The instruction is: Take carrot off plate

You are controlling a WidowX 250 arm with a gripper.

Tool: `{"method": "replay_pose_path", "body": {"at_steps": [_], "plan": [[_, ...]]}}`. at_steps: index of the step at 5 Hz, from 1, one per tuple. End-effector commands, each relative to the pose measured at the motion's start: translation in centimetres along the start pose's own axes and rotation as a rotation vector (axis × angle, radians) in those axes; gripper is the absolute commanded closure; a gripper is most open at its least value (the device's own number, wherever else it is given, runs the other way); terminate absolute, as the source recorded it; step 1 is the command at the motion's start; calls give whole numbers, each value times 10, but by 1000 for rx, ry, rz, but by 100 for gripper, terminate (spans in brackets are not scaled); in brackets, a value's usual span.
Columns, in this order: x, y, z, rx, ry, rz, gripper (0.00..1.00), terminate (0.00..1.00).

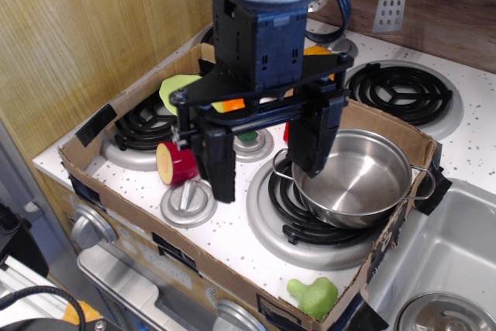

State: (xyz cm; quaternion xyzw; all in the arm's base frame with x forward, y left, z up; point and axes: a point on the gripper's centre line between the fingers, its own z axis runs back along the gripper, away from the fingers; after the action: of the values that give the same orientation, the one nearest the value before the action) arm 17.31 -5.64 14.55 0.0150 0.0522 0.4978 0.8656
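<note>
Your toy stove top, white with dark speckles, lay under the whole scene, and a low cardboard wall ran around its edges. Above the middle of it hung your black gripper, pointing down, with its two fingers spread well apart and nothing between them.

Just beside the right finger, on the front right burner, stood the steel pot, and that finger overlapped the back left rim of the pot in the view. To the right and behind the gripper was another coil burner. Behind the gripper, on the left, a piece of the lime-green plate showed past the gripper body, the rest of it was hidden. Through the gap in the gripper frame you could see an orange piece, the carrot, near the plate, but I could not tell if it was touching the plate.

Just to the left of the left finger lay a red toy with a yellow cut face. Below it sat a silver knob. In front of the gripper, at the cardboard edge, lay a small green toy.
</note>
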Motion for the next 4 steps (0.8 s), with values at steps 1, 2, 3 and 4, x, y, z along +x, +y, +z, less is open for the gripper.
{"method": "replay_pose_path", "body": {"at_steps": [1,2,3,4], "plan": [[0,0,0,0,0,0,0,0],[7,-10,-3,29,2,20,0,0],[24,-28,-4,68,21,-9,0,0],[47,-46,-4,113,29,-63,0,0]]}}
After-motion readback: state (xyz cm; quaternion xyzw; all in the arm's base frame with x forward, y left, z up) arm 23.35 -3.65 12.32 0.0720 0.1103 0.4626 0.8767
